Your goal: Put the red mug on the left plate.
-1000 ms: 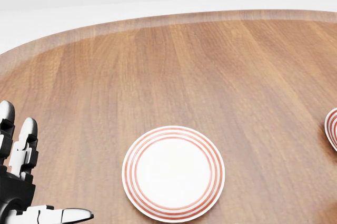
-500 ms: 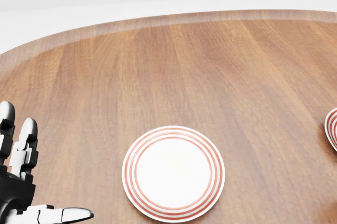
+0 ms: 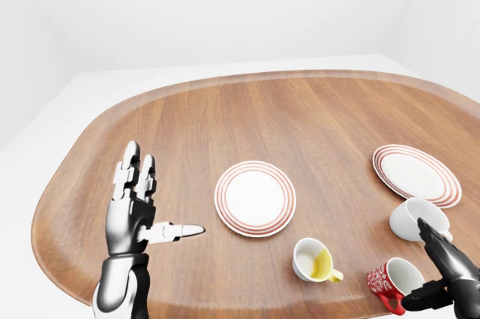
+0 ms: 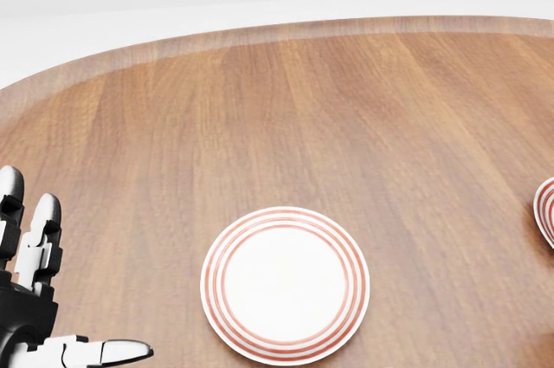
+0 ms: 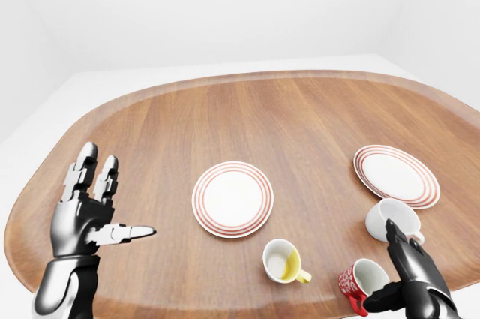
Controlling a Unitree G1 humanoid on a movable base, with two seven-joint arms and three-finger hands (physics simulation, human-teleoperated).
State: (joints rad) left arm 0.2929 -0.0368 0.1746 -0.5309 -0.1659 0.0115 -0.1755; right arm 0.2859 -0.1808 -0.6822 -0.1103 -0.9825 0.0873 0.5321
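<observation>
Presently the red mug (image 5: 360, 281) stands upright on the wooden table (image 3: 315, 116) at the lower right of the eye views, well apart from the left plate (image 3: 255, 197). The right hand (image 5: 409, 278) has open fingers about the mug, not closed round it. The left hand (image 3: 135, 210) hovers spread, left of the plate.

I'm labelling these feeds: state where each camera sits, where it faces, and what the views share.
Left-eye view: on the head, facing down over the table; shows left hand, right hand, red mug.
Right-eye view: beside it, nearly the same scene, everything shifted leftward.
Head view: on the head, framed tighter; only the left hand at its lower left.
Shared: all three show the left plate and the left hand.
</observation>
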